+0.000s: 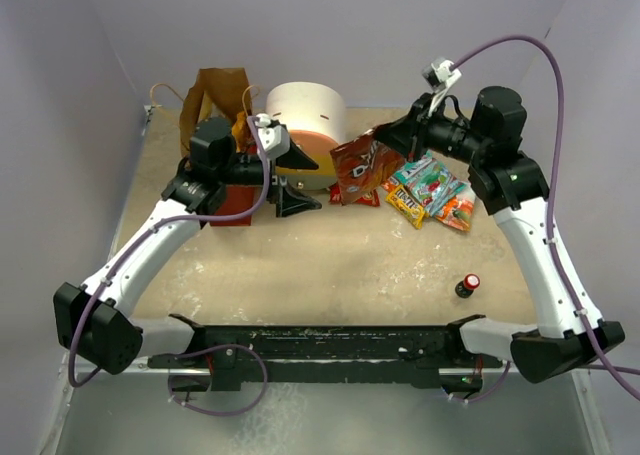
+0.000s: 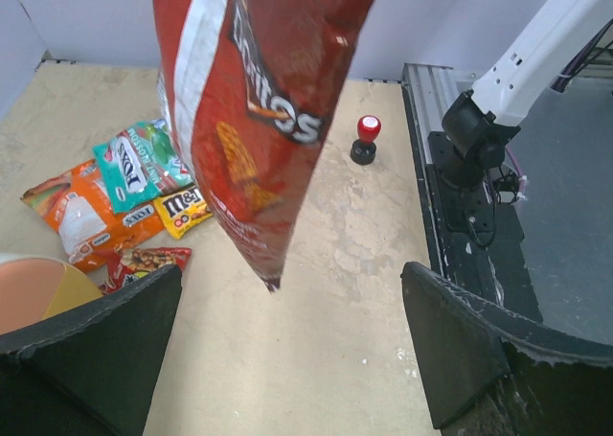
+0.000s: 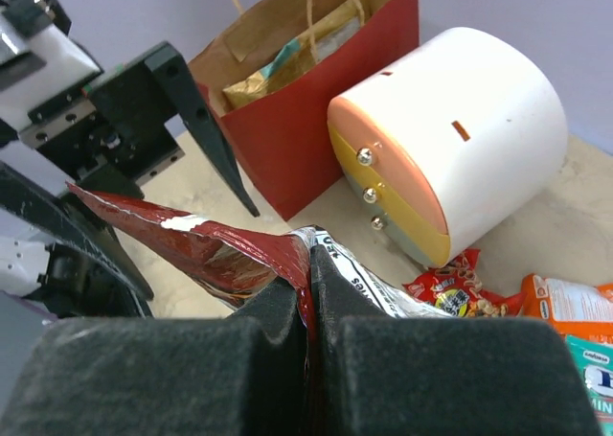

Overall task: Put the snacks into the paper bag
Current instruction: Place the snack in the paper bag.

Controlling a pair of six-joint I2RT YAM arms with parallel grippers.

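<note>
a: right gripper?
b: pinched fully closed on the top edge of the red doritos bag, foil crumpled between its pads. the bag's off the table, hanging in the air mid-scene, in front of the round drawer unit.
a: left gripper?
b: spread as wide as it goes, nothing in it. in its wrist view the doritos bag dangles right ahead, lower corner between the two fingers, touching neither as far as i can see.
a: paper bag?
b: upright at the far left of the table, just beside the drawer unit, behind the left arm. brown top, red lower half, handles up. right wrist view shows a tan packet and a teal one inside it.
a: other snacks?
b: small packets in a loose pile flat on the table, right of the drawer unit, under the right arm. orange, teal, yellow m&m's, plus a red one by the unit's foot. all outside the paper bag.
a: anything else?
b: small dark bottle with a red cap, upright, near right, well apart from the pile.
</note>
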